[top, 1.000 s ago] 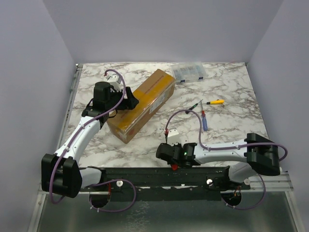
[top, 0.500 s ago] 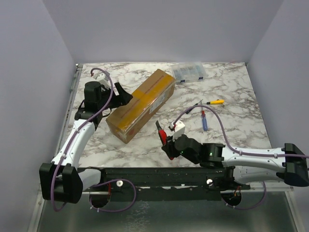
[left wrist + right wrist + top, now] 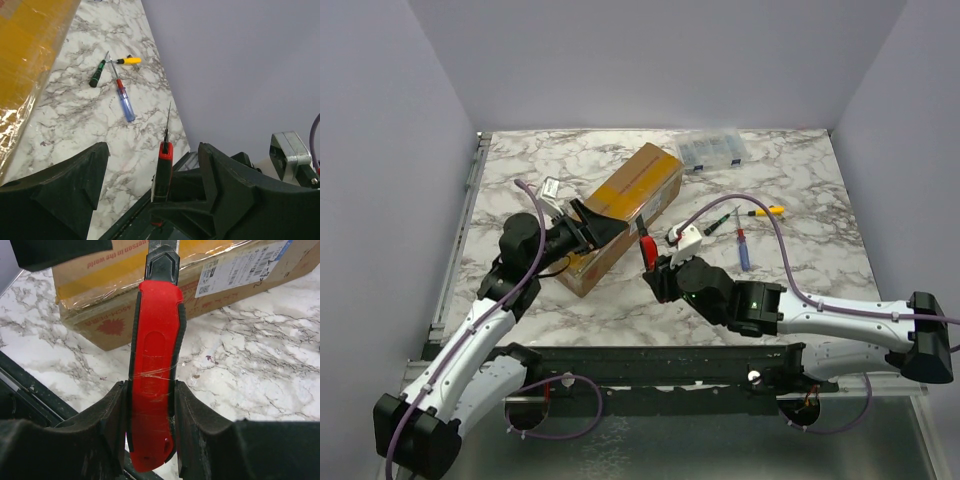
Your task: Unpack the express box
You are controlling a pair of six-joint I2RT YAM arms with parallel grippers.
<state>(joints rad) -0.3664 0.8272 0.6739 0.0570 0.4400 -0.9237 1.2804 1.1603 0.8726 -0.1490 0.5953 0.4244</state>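
Cutting the Seam Tape on the Express Box

**Current state**
- The express box lies diagonally on the marble table, left of centre. It is closed, with its yellowish seam tape facing up. Its white label is on the side facing the right arm.
- The right gripper is clenched on a red utility knife. Both fingers clamp the handle, and the blade end points at the box's near side. The left wrist view shows a thin blade extended. The knife appears clear of the cardboard.
- The left gripper is released, its jaws spread wide high above the box, reaching toward the knife. It is not in contact with the carton.

**Step in hand (judged)**
Bring the left gripper to the knife and take hold of it.

**Procedure**
1. Steady the box with the left gripper before any cutting load is applied, since a light carton is likely to slide.
2. Keep the left fingers beside the seam, never across it.
3. Enter the tape at 1 end with the blade shallow, so that the contents are not scored.
4. Draw the knife along the seam and away from the left gripper.
5. Watch the handle for rotation in the grip.

**Clearance**
3 screwdrivers and a clear organiser case lie well apart from the cut line.
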